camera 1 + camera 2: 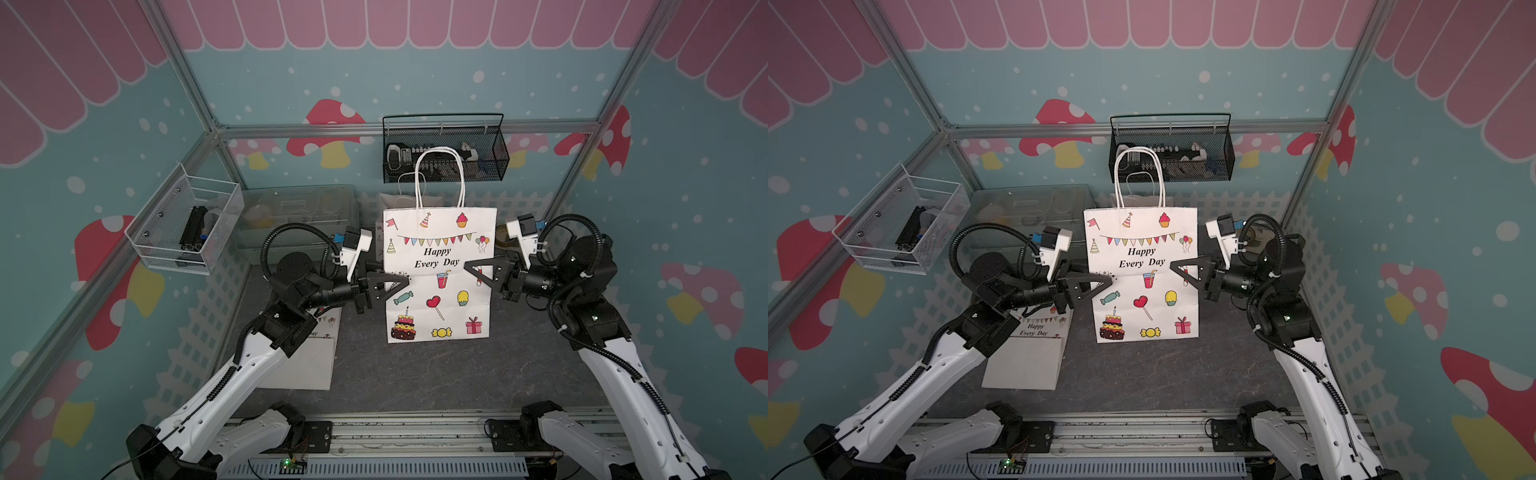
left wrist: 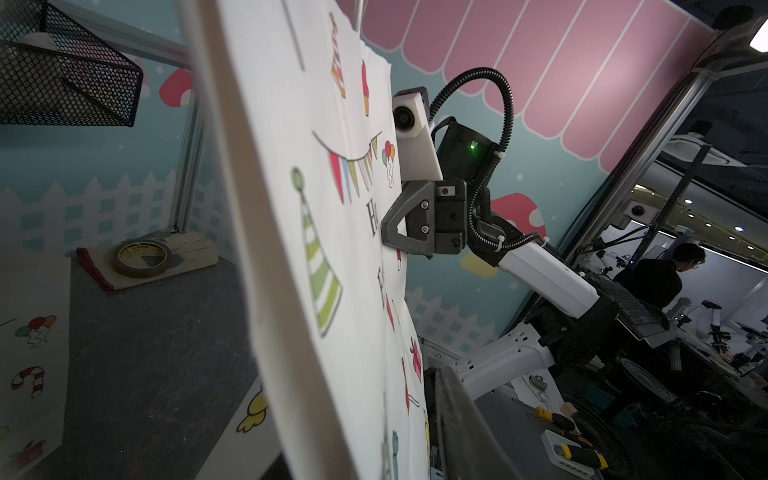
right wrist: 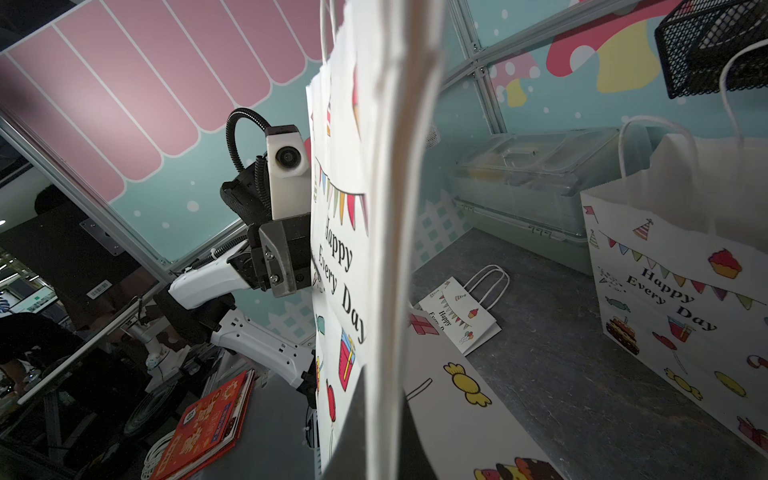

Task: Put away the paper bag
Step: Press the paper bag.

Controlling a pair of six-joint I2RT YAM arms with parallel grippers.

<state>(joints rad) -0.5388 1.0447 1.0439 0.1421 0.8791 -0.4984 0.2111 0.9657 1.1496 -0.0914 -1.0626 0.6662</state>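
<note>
The right pincer (image 1: 470,266) is fully closed on the right edge of the paper bag (image 1: 438,249), one finger lying across the printed front. The left pincer (image 1: 405,281) straddles the bag's left edge with its jaws narrow; whether they are pinching the paper cannot be told. The bag is held upright above the tabletop (image 1: 436,374) between the two arms, flattened, handles up.

The likeliest trouble is an uneven hold. If the left side is not gripped when the arms move, the bag would probably swing from the right pincer and twist or slip out. Thin paper held only by its edges may also tear if the arms drift apart, or buckle if they press together. The handles rise in front of the black mesh basket (image 1: 494,162) and might snag if the bag is carried back. A second bag (image 3: 685,270) standing just behind could be knocked over.

The black mesh basket on the back wall holds small dark and white items, too small to name. The white wire basket (image 1: 166,245) on the side wall holds a black block and some pale pieces. A clear lidded box (image 1: 299,208) sits at the back, its contents blurred. A flat bag (image 1: 307,365) lies under the left arm.
</note>
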